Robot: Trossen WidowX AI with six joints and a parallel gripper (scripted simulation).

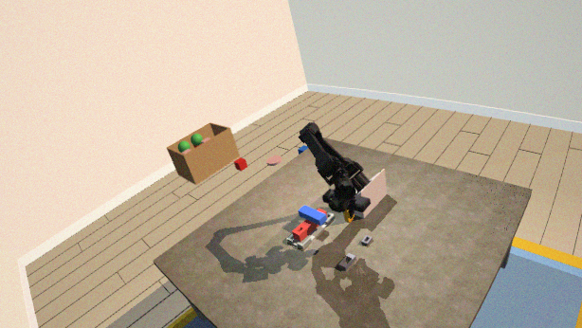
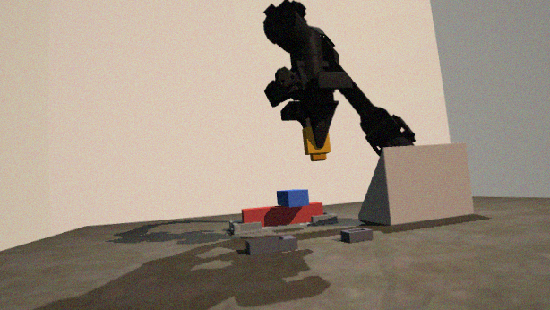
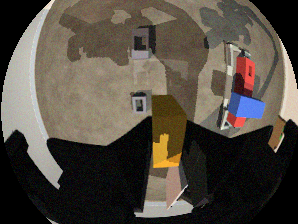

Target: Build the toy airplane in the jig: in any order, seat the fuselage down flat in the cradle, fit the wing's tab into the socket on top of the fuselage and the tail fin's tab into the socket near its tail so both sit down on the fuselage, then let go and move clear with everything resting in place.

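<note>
The black robot arm (image 1: 327, 158) (image 2: 313, 58) leans over the table (image 1: 427, 227) (image 2: 425, 269) (image 3: 95, 90). The red plane body (image 1: 301, 231) (image 2: 269, 216) (image 3: 244, 75) lies in its holder (image 1: 295, 244) (image 2: 246, 228) (image 3: 226, 100), with the blue wing (image 1: 312, 214) (image 2: 293, 198) (image 3: 246, 105) across its top. The gripper (image 1: 349, 213) (image 2: 317, 141) (image 3: 162, 120), nearly closed, pinches the yellow tail fin (image 1: 349, 216) (image 2: 311, 145) (image 3: 169, 115) up in the air.
</note>
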